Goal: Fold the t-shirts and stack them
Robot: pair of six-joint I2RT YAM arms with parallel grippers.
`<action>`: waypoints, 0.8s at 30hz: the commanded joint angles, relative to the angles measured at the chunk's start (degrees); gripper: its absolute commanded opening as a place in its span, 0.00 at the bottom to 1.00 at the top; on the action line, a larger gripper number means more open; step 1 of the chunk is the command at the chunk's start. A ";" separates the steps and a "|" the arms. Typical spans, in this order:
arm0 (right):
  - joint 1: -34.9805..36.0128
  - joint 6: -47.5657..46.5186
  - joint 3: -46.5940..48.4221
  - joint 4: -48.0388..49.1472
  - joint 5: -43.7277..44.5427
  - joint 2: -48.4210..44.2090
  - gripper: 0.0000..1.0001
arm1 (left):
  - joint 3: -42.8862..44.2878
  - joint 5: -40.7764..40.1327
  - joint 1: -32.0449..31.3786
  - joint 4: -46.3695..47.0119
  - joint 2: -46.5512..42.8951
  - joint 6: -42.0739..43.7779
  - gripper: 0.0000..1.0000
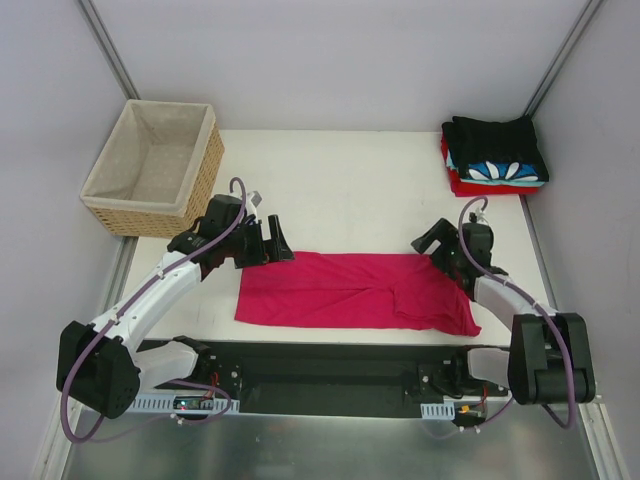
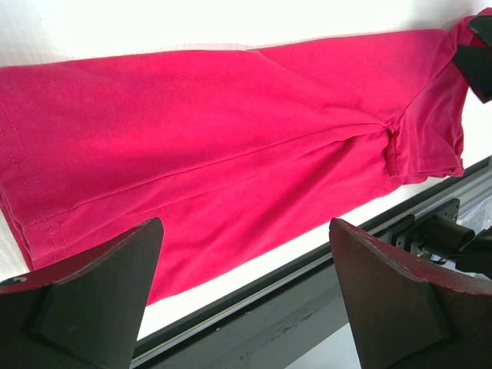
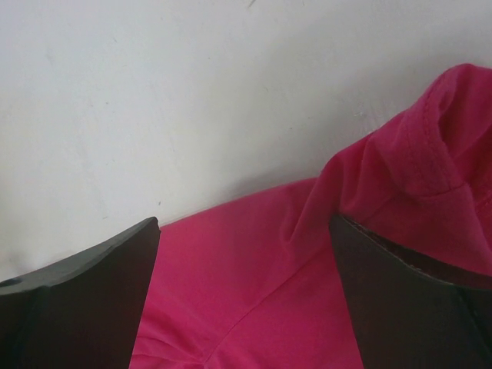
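Lying along the desk's (image 1: 340, 190) near edge, the crimson tee (image 1: 355, 290) spans between left pincer (image 1: 278, 240) and right pincer (image 1: 428, 238), both wide open and empty; wicker basket (image 1: 205, 180) by the far-left corner, folded shirts (image 1: 495, 155) far-right.

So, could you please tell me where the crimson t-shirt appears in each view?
Top external: crimson t-shirt lies flat, just below centre.
Left wrist: t-shirt fills the upper frame.
Right wrist: t-shirt bunched at lower right.
Shared landmark: the white table beneath it.
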 commanded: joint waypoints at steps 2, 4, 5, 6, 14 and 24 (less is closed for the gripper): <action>-0.94 1.63 -0.40 5.78 -1.41 5.14 0.97 | 0.26 1.17 1.05 0.88 -1.05 0.29 0.90; -0.94 2.25 0.48 7.18 -1.67 8.12 0.96 | 0.35 1.26 1.32 0.88 -1.23 0.38 0.90; -0.94 2.51 0.91 7.71 -1.85 9.26 0.96 | 0.44 1.26 1.49 0.88 -1.05 0.38 0.90; -0.94 2.69 1.61 8.50 -2.11 11.28 0.97 | 0.52 1.17 1.67 0.88 -1.05 0.38 0.90; -0.85 3.92 9.08 9.74 -4.48 21.22 0.97 | 1.40 2.14 3.34 0.80 -1.05 0.55 0.90; 2.31 3.22 32.72 0.34 -8.00 35.37 0.97 | 2.19 2.93 5.89 -0.70 -1.75 1.52 0.90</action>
